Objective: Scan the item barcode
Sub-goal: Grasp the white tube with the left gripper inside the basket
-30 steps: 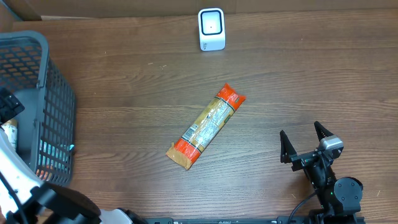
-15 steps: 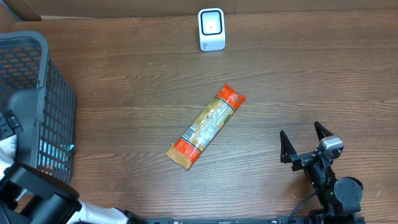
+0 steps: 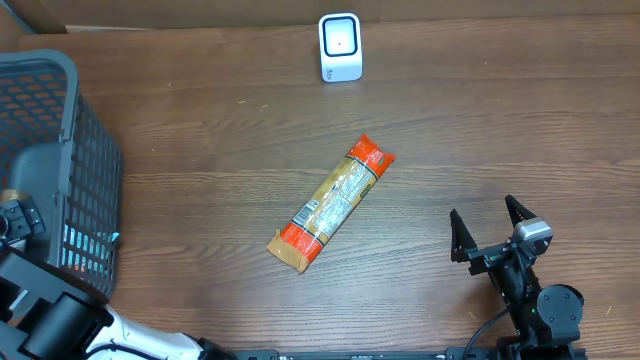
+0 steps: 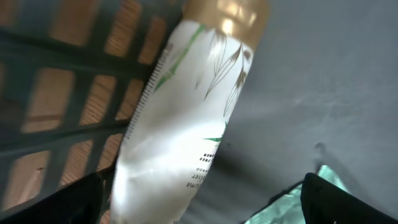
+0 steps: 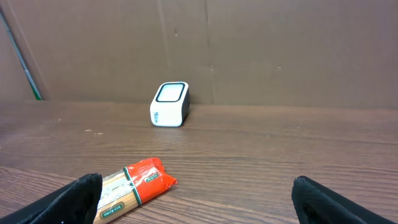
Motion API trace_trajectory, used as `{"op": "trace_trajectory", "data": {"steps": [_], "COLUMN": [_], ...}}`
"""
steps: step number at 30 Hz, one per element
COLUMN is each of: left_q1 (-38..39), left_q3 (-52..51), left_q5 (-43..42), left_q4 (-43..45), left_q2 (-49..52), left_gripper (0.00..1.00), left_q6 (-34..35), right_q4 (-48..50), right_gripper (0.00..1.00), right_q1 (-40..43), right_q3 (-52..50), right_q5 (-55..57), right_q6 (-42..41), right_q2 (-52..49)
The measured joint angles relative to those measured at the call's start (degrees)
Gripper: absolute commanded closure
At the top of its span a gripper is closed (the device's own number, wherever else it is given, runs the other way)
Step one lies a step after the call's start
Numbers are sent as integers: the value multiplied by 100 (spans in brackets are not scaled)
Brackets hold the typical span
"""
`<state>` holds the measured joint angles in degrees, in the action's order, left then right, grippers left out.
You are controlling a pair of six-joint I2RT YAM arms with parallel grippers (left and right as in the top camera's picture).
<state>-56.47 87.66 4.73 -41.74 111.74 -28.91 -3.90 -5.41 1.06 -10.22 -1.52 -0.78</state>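
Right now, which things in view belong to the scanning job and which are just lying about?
In the job: scanner; white bottle in the basket, between the open fingers of the left end effector.
Lying about: pasta packet mid-table, untouched; right end effector, open, holding nothing.

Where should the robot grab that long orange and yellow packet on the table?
Grab the packet around its middle, coming straight down from above. It lies flat and slanted on the table, and it is long and narrow. So the fingers should turn to match the slant and close across its short width.
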Motion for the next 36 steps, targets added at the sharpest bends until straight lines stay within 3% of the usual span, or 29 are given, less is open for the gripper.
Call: {"op": "trace_trajectory", "data": {"steps": [14,17,19,24,25,36], "left_q1": [-7,-7,-15,-22,-20,240], "left_q3": [2,9,24,24,24,90], "left_q5": [387,435,413,428,409,540], "left_q4": [168,149,125,146,133,17], "left_q2": [516,671,680,732,732,752], "left_gripper": [12,21,34,91,96,96], "left_q6": [-111,-103,-57,66,94,177], "right_q4": [0,0,-2,0,0,2], "right_gripper": [0,0,0,0,0,0], "right_q1": [0,0,0,0,0,0], "right_q3": [0,0,0,0,0,0], "right_q5": [-2,-2,-2,0,-4,-4], "right_q6": [0,0,0,0,0,2], "right_q2": [0,0,0,0,0,0]}}
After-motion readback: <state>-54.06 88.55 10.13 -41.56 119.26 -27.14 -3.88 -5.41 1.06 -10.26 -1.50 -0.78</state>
